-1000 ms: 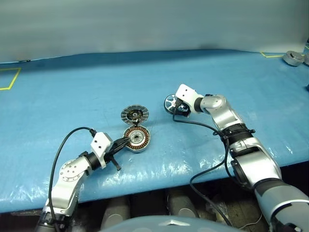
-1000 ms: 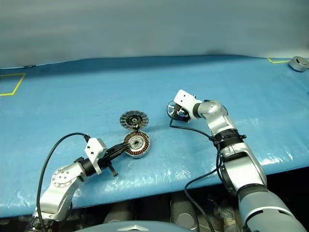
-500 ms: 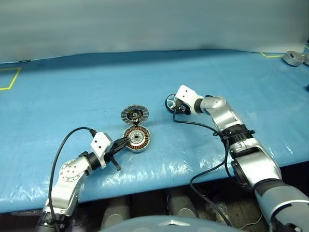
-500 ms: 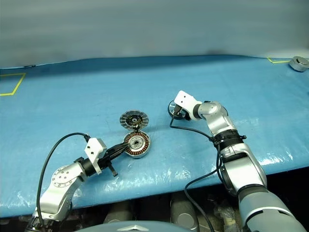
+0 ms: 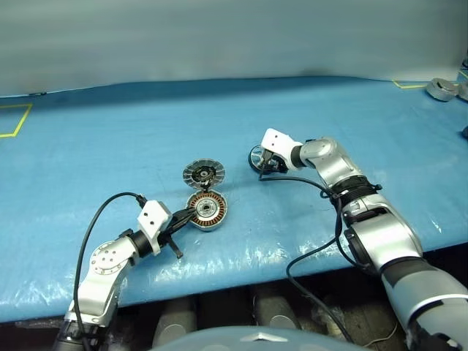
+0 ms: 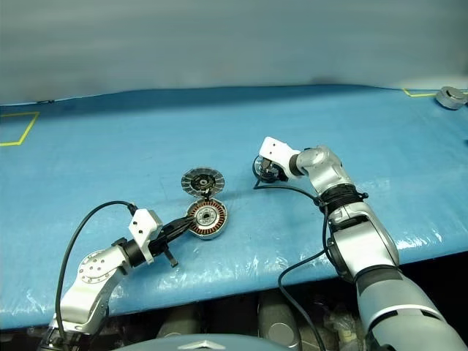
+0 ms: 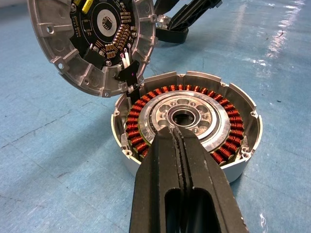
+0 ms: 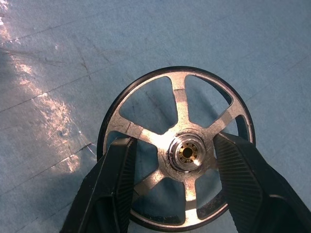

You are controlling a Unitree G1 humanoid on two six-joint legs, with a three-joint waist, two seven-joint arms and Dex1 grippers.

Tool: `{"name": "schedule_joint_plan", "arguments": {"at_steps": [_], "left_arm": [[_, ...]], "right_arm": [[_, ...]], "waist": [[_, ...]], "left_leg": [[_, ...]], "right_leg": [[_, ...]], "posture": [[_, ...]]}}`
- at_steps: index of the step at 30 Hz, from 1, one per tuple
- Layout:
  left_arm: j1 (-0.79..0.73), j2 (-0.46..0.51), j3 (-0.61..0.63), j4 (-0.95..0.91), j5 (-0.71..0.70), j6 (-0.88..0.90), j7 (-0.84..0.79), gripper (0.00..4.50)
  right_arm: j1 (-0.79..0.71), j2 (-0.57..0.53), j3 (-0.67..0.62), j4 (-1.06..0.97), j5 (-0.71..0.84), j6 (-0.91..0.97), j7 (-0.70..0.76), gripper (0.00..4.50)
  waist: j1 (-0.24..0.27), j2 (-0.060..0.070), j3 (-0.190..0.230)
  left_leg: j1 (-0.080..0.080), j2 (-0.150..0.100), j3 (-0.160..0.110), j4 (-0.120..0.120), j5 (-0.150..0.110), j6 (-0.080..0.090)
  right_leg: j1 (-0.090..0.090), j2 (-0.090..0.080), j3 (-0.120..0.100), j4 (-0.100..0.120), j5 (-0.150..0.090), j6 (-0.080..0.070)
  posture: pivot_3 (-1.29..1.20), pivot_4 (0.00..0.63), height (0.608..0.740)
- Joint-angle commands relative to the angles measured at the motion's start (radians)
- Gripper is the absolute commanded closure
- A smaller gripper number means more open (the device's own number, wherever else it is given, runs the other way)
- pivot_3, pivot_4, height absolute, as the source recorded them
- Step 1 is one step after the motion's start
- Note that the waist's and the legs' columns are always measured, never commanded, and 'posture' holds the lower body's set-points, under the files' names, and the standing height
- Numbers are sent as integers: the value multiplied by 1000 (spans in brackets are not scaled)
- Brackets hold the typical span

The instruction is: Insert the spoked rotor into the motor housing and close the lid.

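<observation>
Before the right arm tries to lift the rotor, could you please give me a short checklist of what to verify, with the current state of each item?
1. Right gripper straddles the spoked rotor, one finger on each side of the hub: ok.
2. Firm grip on the rotor: not yet; the gripper is still part open.
3. Motor housing open, copper windings and centre bore exposed: ok.
4. Lid swung up, clear of the housing's opening: ok.
5. Left gripper shut, resting on the housing's near rim: ok for steadying, but may obstruct insertion.
6. Blue table cover between rotor and housing free of obstacles: ok.
</observation>
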Motion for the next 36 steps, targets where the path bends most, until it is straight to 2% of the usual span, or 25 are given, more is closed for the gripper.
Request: {"name": "schedule_joint_plan", "arguments": {"at_steps": [1, 11, 17, 21, 25, 30, 36], "left_arm": [[3, 4, 2, 1, 5, 3, 5, 4500], [0, 6, 11, 6, 2, -6, 1, 4500], [-12, -1, 24, 20, -18, -37, -16, 4500], [-20, 2, 29, 38, -21, -64, -37, 4500], [-30, 6, 38, 61, -35, -84, -64, 4500], [-45, 14, 44, 77, -40, -85, -73, 4500], [-53, 12, 47, 85, -40, -78, -68, 4500]], "right_arm": [[17, 20, 15, 49, -6, -3, 33, 2632], [81, -16, -108, -92, 78, 34, -22, 2680], [242, -48, -254, -452, 257, 149, 5, 2680], [388, -50, -310, -717, 373, 205, 20, 2680], [503, -36, -339, -898, 474, 263, 9, 2680], [552, -46, -324, -943, 470, 292, -47, 2680], [457, -67, -277, -853, 388, 292, -117, 2680]], "waist": [[-2, -1, -1], [-3, -1, -1], [5, 1, 0], [7, 2, 1], [9, 2, 1], [10, 2, 1], [10, 2, 1]], "left_leg": [[0, 0, 0, 0, 0, 0], [0, 0, 0, 0, 0, 0], [-3, 0, -1, -1, 0, 0], [-5, 0, -1, -1, 0, 0], [-5, 0, -1, 0, 0, 0], [-5, 0, 0, 2, 0, 0], [-5, 0, 0, 2, 0, 0]], "right_leg": [[0, 0, 0, 0, 0, 0], [0, 0, 0, 0, 0, 0], [-3, 0, 0, 0, 1, 2], [-5, 0, 0, 0, 2, 4], [-5, 0, 0, 0, 0, 7], [-4, 0, 0, 0, -2, 5], [-5, 0, 0, 0, -2, 5]], "posture": [[0, 150, 740], [0, 150, 740], [0, 150, 740], [0, 150, 740], [0, 150, 740], [0, 150, 740], [0, 150, 740]]}}
